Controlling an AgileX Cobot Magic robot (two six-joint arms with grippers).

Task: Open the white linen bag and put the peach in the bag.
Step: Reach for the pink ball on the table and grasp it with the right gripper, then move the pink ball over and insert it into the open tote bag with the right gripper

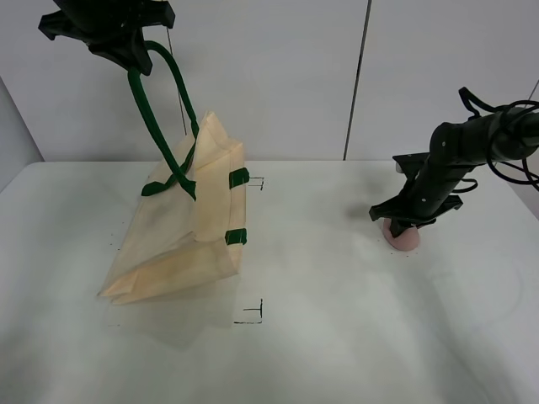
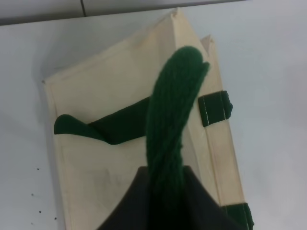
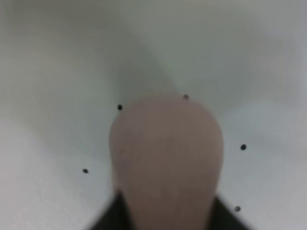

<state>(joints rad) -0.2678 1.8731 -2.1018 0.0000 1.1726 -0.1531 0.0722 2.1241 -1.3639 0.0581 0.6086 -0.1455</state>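
Note:
The white linen bag [image 1: 181, 244] hangs tilted, its bottom resting on the table, its rim with green tabs [image 1: 239, 178] facing right. My left gripper [image 1: 126, 42] is high above it, shut on a dark green strap handle [image 1: 152, 118]. The left wrist view shows the handle [image 2: 175, 110] running into the gripper [image 2: 165, 179], with the cream bag [image 2: 110, 96] below. The peach [image 1: 406, 240] sits on the table at the right. My right gripper [image 1: 404, 223] is down over it. In the right wrist view the peach [image 3: 165, 153] fills the space between the jaws of the gripper [image 3: 165, 213].
The white table [image 1: 337, 337] carries two black corner marks [image 1: 255, 183] [image 1: 253, 316] just right of the bag. A second green handle [image 1: 168, 185] lies slack across the bag's side. A pale wall stands behind the table.

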